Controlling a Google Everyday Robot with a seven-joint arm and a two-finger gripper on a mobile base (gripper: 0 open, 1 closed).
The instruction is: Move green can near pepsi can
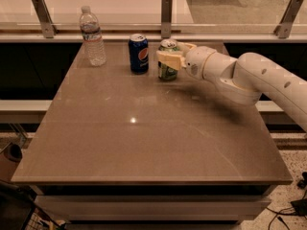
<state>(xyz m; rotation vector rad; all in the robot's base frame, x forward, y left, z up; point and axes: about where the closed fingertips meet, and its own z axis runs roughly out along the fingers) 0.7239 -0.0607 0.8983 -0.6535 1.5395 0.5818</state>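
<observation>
The green can [167, 71] stands upright on the brown table [144, 138] near its far edge, just right of the pepsi can [138, 53], with a narrow gap between them. My gripper [171, 51] reaches in from the right on its white arm, and its pale fingers [169, 58] are open around the upper half of the green can, one in front and one behind. The can's silver top shows above the front finger. The pepsi can is upright and stands free.
A clear plastic water bottle [92, 36] stands at the table's far left. A rail with metal posts [166, 14] runs behind the table's far edge. My white arm [249, 78] spans the table's right rear part.
</observation>
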